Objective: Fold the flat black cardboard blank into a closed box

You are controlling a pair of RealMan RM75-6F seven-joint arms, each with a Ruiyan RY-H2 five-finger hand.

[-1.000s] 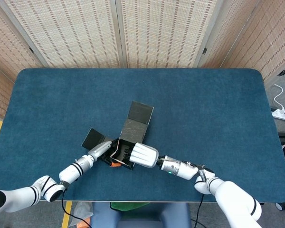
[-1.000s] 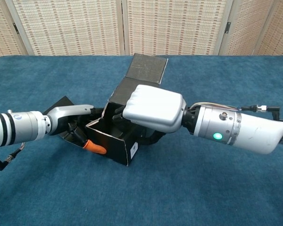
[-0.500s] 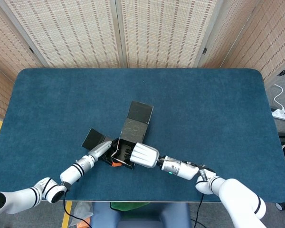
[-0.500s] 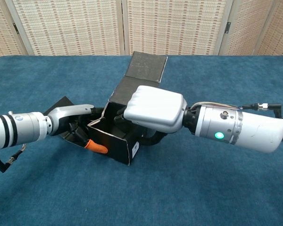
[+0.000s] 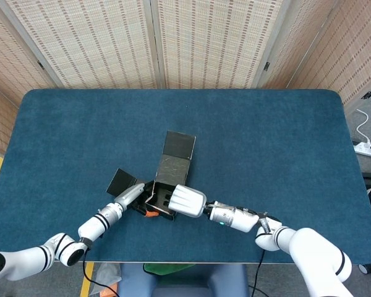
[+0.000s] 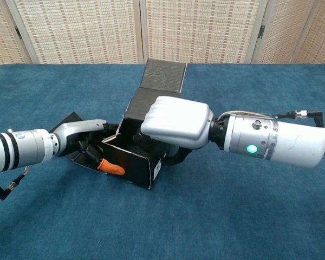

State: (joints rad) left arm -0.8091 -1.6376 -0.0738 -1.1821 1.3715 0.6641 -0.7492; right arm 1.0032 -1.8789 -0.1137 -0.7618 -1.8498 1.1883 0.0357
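- Left hand [image 6: 81,138] sits at the box's left side, orange-tipped finger [image 6: 110,167] pressed against the near-left wall; looks like bracing so the wall stays upright. Whether it actually grasps the wall, cannot tell.
- Side flap [image 5: 120,180] lies flat on the table [image 5: 266,142], under and behind the left hand, not yet folded.
- Black cardboard box [image 6: 131,162], half-formed, sits between both hands, top uncovered.
- Right hand [image 6: 176,123] is over the box, fingers reaching down inside, likely pushing the walls square; grasp hidden, cannot tell.
- Lid flap [image 6: 163,74] extends away beyond the right hand; versus the earlier frame it has swung slightly left, box rotated a bit.
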